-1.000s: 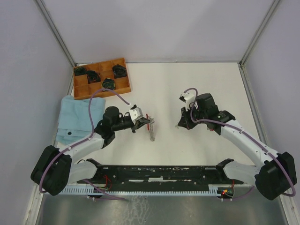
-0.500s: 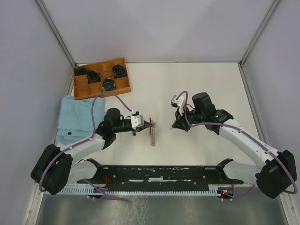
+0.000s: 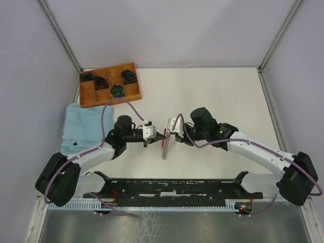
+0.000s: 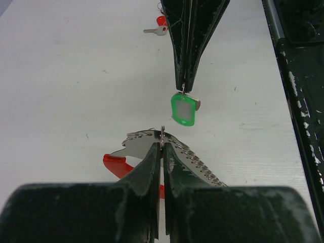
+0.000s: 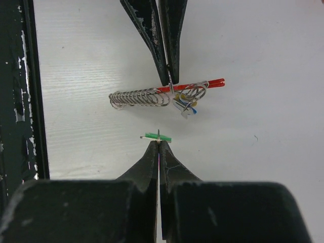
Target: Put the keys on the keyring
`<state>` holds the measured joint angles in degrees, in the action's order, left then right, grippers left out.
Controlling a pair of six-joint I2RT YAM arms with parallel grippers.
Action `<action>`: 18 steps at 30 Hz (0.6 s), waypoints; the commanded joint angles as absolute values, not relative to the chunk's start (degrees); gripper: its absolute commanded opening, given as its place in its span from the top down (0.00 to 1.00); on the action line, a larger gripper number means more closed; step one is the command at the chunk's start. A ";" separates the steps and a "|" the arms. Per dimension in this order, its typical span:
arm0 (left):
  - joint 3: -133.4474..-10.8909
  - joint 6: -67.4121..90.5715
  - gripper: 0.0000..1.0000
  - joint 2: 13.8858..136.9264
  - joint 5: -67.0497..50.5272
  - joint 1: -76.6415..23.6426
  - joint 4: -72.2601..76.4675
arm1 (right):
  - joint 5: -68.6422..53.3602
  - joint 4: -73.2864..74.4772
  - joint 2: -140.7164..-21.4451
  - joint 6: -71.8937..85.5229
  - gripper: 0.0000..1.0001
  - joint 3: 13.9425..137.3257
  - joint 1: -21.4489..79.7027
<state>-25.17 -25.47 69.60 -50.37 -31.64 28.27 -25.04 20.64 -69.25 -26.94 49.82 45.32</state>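
Two tight grips over the middle of the table [image 3: 228, 91], my left claw [image 4: 161, 147] pinched shut on the keyring [image 4: 192, 158], its red strap and chain hanging low in the left wrist view, my right claw [image 4: 186, 87] clamped on the green key [image 4: 183, 110] just above the ring, red key [image 4: 159, 29] lying at upper centre.

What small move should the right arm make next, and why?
Probably ease the right gripper toward the left gripper, since its green key hangs just apart from the keyring pinched there, not yet threaded.
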 commanded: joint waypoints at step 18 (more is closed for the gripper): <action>-27.37 -25.29 0.97 66.75 -52.68 -31.99 28.76 | -24.27 18.18 -72.40 -33.15 0.99 56.75 48.60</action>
<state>-25.67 -26.02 68.75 -51.57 -31.64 25.85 -22.52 18.79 -71.79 -31.81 53.12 48.25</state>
